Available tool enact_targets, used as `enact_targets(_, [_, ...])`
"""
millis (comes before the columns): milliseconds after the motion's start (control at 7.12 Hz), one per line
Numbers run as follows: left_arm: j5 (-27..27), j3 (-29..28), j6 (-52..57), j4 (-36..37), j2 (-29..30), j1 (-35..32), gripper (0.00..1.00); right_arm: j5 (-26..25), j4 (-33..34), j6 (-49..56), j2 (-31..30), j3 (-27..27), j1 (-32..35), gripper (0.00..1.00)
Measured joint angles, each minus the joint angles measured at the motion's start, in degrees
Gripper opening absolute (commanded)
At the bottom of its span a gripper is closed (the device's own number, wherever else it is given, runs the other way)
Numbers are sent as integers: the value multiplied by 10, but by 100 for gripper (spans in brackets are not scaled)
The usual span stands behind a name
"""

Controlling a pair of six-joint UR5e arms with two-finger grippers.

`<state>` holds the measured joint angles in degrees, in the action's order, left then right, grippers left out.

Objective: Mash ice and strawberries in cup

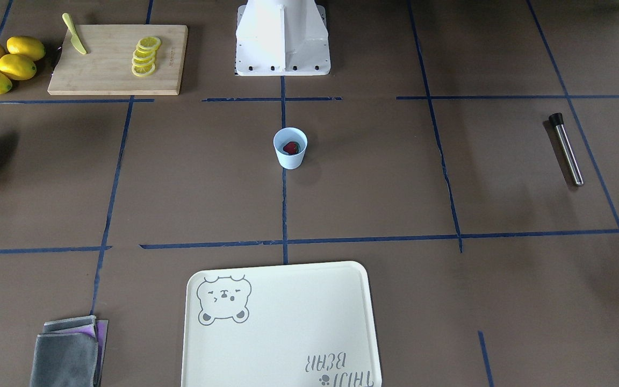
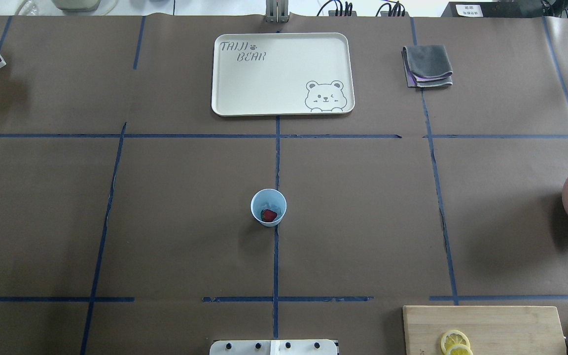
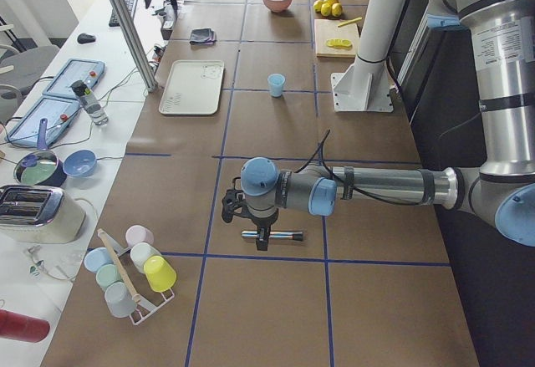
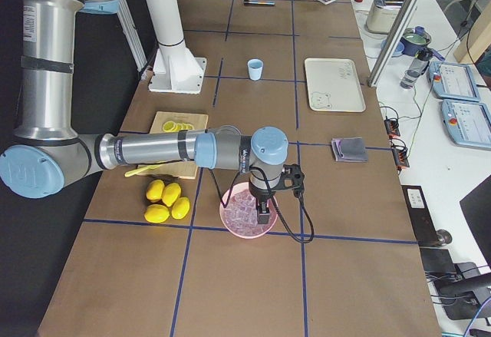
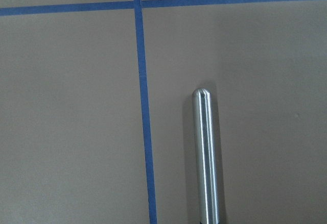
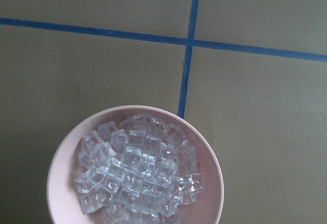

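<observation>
We judge the cup (image 1: pixel 290 160), mid-table with 1 strawberry (image 1: pixel 290 147) inside, light and tippy, the steel muddler (image 1: pixel 567 150) stiff, slippery, best taken mid-shaft; the left gripper (image 3: pixel 261 237) and right gripper (image 4: pixel 262 216) are both parted.

Place: a robotics lab, its bench dressed as a mock kitchen.
Table: brown paper cover (image 2: pixel 363 222) gridded with blue tape (image 2: pixel 276 256).
Robot: white pedestal (image 1: pixel 282 43) bolted to the table; left arm (image 3: pixel 376 187) and right arm (image 4: pixel 153 149), grey tubes with blue joint caps.
Side bench: teach pendants (image 4: pixel 458 80), toaster (image 3: pixel 29 212), aluminium frame post (image 3: pixel 125 24).
Kitchen props: bamboo cutting board (image 1: pixel 110 70) with lemon slices (image 1: pixel 145 56), whole lemons (image 1: pixel 6 64), rack of coloured cups (image 3: pixel 138 267).
</observation>
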<state>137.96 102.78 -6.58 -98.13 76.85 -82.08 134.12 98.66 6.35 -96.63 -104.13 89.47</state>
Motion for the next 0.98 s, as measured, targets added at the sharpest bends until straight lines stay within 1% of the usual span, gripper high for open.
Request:
enact_targets(562, [1,9,1,2,3,2,100,26,0,-6,-1,-1,0,100])
enact_targets(983, [5,10,1,4,3,2,100,31,-1,-7,0,1,0,100])
